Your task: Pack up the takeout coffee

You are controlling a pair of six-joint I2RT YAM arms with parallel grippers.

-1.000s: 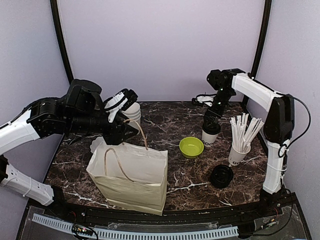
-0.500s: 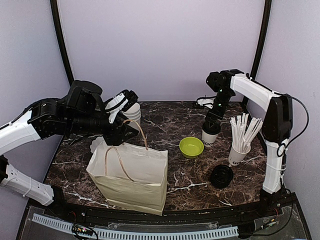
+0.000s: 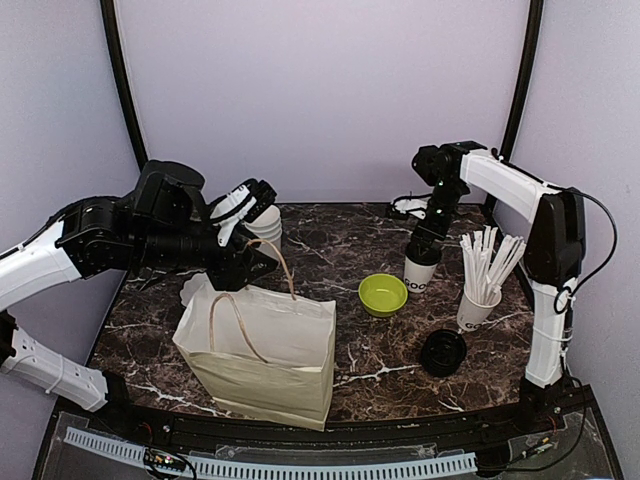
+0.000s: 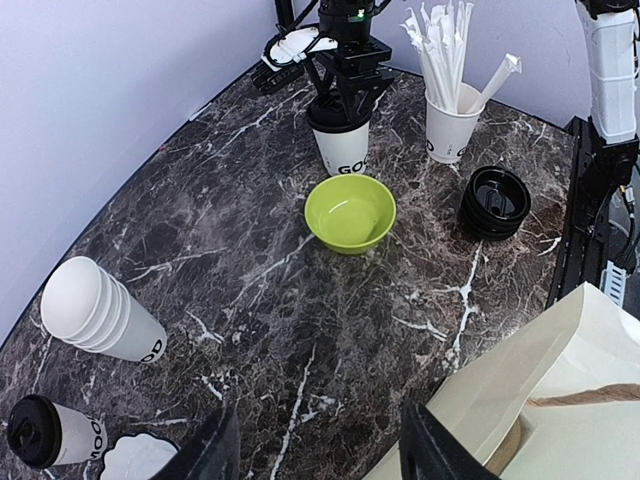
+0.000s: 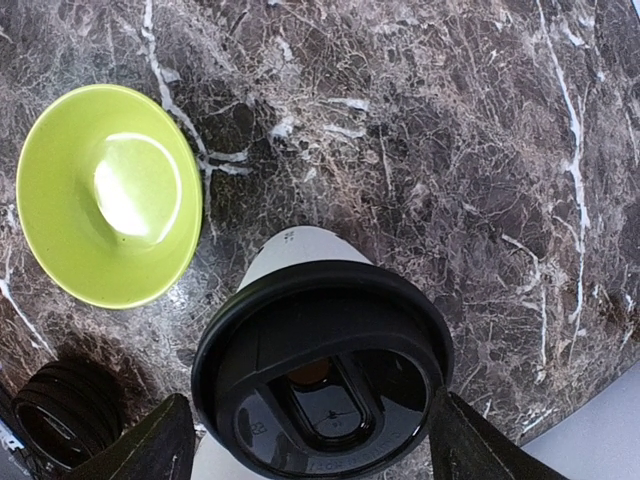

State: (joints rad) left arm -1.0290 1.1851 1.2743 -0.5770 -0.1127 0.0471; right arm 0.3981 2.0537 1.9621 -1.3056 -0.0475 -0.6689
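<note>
- Cup (image 3: 420,273): small, white paper, dark lettering on side, round black lid w/ sip slot. Upright on tabletop (image 3: 340,240), far right side, just behind bowl.
- Right jaws sit over it from above, fingers (image 5: 160,445) on either side of lid, against its rim: gripping cup.
- 2nd cup (image 4: 50,432): same type, lidded, far left, near stack of plain white cups (image 4: 100,318).
- Left jaws spread, nothing btwn them; one finger right at bag's mouth.
- Bag (image 3: 262,355): cream paper, brown twisted handles, standing open at near left, well apart from cup.
- Bowl (image 3: 383,294): lime green, glossy, round; lies btwn bag and cup.
- Stick cup (image 3: 478,305): white, full of long white sticks, just right of cup.
- Lids (image 3: 443,352): black stack, near side of stick cup.
- Tabletop: dark marble look, white veins.
</note>
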